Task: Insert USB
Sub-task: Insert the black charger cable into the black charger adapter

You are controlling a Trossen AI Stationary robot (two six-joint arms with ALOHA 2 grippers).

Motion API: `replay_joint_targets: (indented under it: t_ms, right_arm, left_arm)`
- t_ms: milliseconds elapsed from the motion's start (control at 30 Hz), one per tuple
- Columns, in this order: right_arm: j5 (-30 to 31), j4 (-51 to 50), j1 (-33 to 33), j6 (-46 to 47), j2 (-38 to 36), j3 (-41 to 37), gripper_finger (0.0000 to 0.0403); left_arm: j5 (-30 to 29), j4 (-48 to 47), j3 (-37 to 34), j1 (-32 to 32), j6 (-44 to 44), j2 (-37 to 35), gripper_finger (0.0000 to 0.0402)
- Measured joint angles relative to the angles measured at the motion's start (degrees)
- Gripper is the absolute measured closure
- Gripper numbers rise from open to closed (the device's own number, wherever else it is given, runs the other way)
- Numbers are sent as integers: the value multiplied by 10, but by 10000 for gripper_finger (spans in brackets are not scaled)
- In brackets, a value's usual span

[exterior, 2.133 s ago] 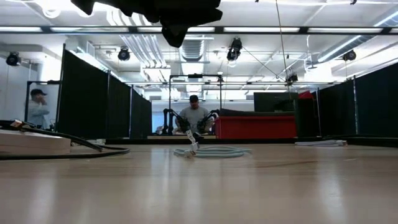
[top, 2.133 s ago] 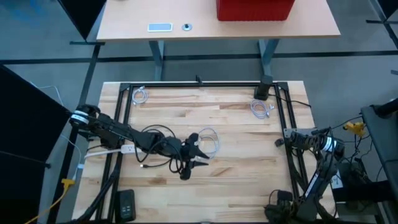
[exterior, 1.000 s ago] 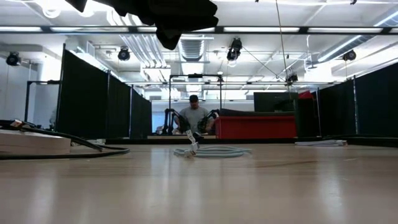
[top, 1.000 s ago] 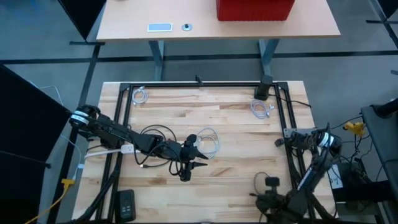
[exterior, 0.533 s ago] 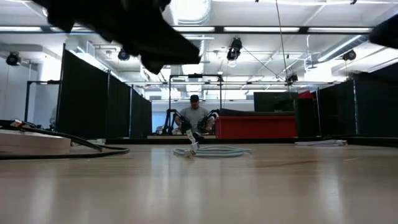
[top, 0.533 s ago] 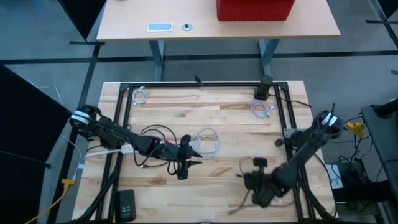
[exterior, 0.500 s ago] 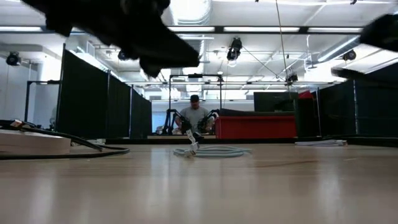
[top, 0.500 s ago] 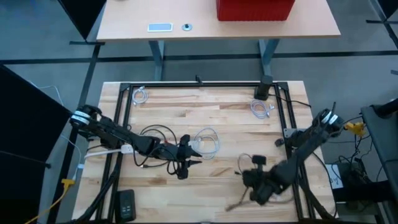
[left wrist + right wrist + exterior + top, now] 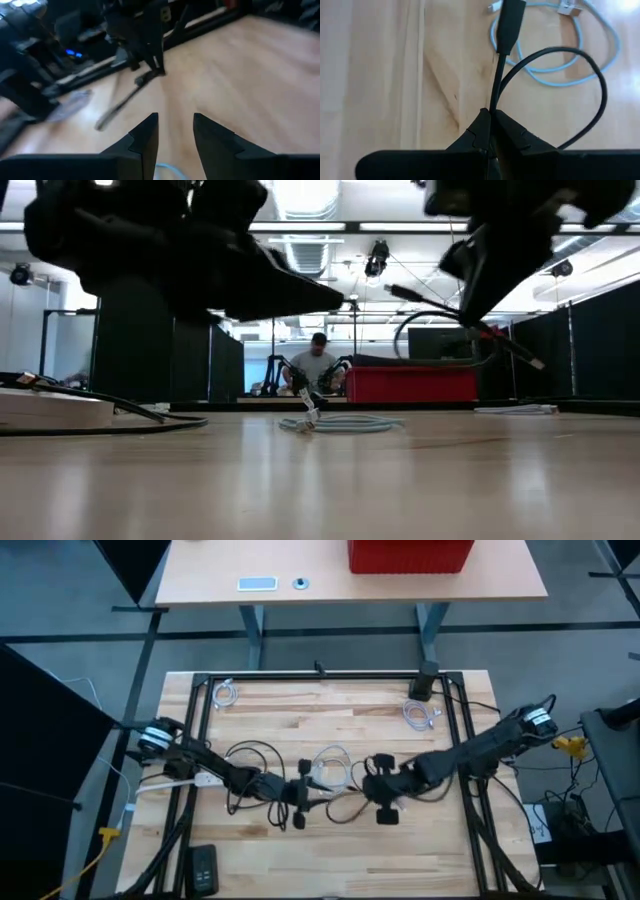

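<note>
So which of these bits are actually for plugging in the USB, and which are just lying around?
In use:
- right gripper, shut on the black cable
- black plug
- left gripper, mid-table

Lying about:
- pale coiled cable
- two small cable coils
- red box

I see the black USB cable (image 9: 496,95) pinched in my right pincer (image 9: 490,120), its plug (image 9: 510,22) sticking forward. Its cord loops back above the surface.

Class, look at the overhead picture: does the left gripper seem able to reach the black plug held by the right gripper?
Probably yes: the left gripper hovers beside the right gripper, whose black plug juts free, nothing between them.
</note>
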Motion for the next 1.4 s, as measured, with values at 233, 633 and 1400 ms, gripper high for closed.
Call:
replay_joint_targets:
  t_ms: [233,633,1400]
  right_arm:
    - [-107,0,-75,0,-4,0,403]
    - [-172,20,-131,-21,-7,0,403]
    - [-209,65,-145,-44,-12,17,403]
  left_arm:
    - [-93,-100,73,-4,125,-9,254]
    - [-91,-269,192,11,281,16,213]
    - [18,-248,195,58,342,17,292]
